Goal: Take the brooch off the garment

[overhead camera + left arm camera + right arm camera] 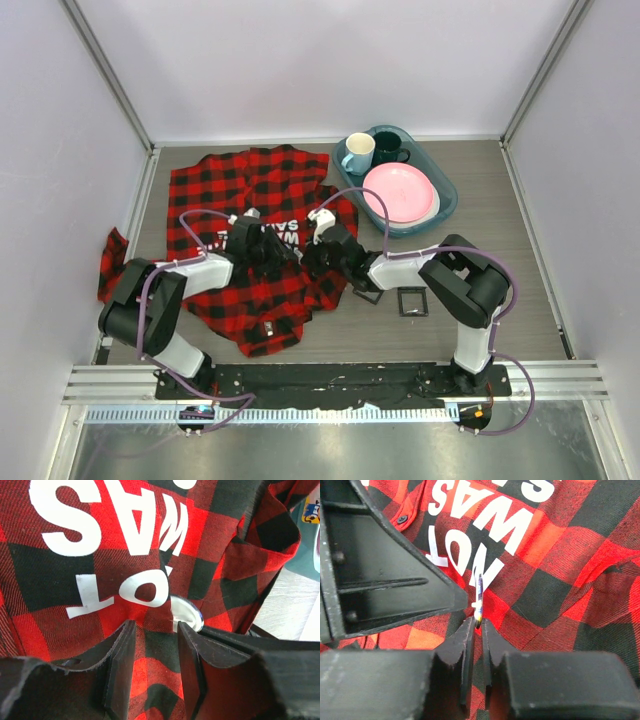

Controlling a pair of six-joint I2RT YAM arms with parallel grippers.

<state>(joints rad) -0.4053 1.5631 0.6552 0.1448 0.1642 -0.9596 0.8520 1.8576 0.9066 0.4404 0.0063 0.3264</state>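
The garment is a red-and-black checked shirt with white lettering, spread on the table's left half. The brooch stands edge-on from the cloth by the letters "NOT". It shows as a silvery round disc in the left wrist view. My right gripper is shut on the brooch's lower edge. My left gripper is open, its fingers resting on the cloth just beside the brooch. In the top view the left gripper and the right gripper meet over the shirt's middle.
A teal bin at the back right holds a pink plate, a pale mug and a dark mug. Two small black square frames lie on the table near the right arm. Walls enclose the table.
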